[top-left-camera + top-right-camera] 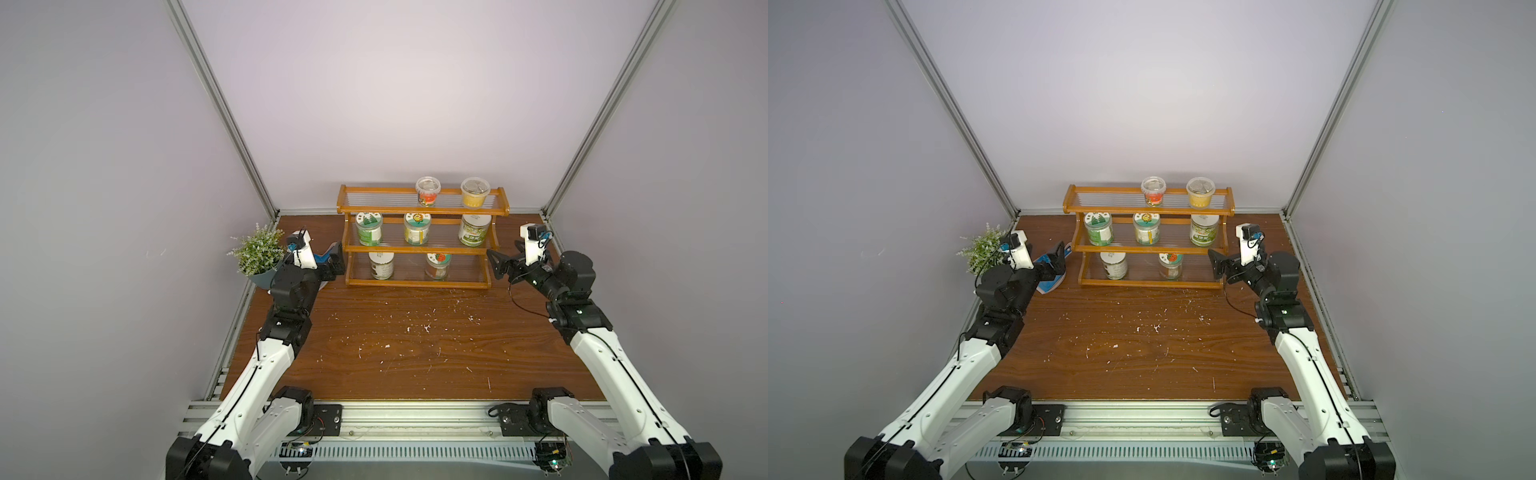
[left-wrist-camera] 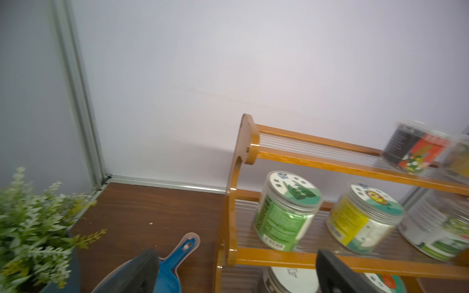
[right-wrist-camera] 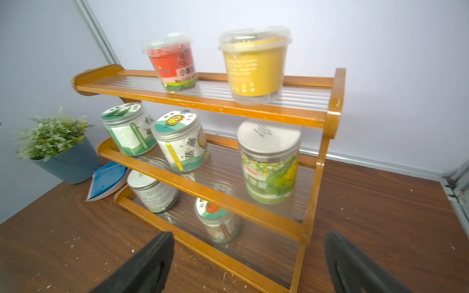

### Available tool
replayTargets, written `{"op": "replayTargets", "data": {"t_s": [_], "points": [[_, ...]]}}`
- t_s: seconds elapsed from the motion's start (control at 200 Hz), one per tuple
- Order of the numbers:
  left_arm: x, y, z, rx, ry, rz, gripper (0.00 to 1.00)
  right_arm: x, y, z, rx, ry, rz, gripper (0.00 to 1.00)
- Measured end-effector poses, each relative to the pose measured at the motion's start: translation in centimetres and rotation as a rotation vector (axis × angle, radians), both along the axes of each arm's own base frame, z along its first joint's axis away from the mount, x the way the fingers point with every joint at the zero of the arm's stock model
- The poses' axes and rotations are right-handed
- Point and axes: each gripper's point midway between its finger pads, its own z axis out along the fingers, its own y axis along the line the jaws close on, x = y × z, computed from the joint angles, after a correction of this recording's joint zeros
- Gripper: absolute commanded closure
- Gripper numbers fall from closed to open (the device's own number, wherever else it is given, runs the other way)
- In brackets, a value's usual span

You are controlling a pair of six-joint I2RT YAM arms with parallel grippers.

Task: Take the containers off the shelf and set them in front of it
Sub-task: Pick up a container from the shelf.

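Logged seven containers (image 1: 415,233) up on the shelf (image 1: 415,284), two top, three middle, two bottom, with left gripper (image 1: 336,261) spread wide and empty off its left end, right gripper (image 1: 496,266) likewise off its right end, touching no jar.

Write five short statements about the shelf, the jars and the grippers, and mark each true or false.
1. The shelf holds a red cup and a yellow cup on its top tier. True.
2. The middle tier holds just two jars. False: three stand there.
3. The left gripper and the right gripper are both open and empty. True.
4. One jar already stands on the table before the shelf. False: only white specks lie there.
5. The potted plant is on the robot's right side. False: it is on its left side, beside the blue dustpan.
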Motion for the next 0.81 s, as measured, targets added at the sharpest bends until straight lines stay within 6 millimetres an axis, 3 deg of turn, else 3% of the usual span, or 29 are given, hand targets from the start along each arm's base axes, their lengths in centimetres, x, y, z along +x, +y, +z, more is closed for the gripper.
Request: {"op": "replayTargets", "data": {"t_s": [0.15,0.31,0.63,0.806], "points": [[-0.6,-3.2,2.8,-0.048,0.0,-0.188,0.01,0.6,0.8,2.3,-0.012,0.04,0.052,0.01],[-1.5,-6.0,4.9,-0.098,-0.004,-0.367,0.0,3.0,1.2,4.6,-0.019,0.046,0.065,0.01],[-1.3,-9.4,2.4,-0.18,0.113,-0.575,0.0,8.9,1.9,6.0,-0.024,0.06,0.075,0.01],[-1.7,-9.9,2.7,-0.189,0.106,-0.615,0.0,11.3,2.8,6.0,-0.036,0.061,0.092,0.01]]}}
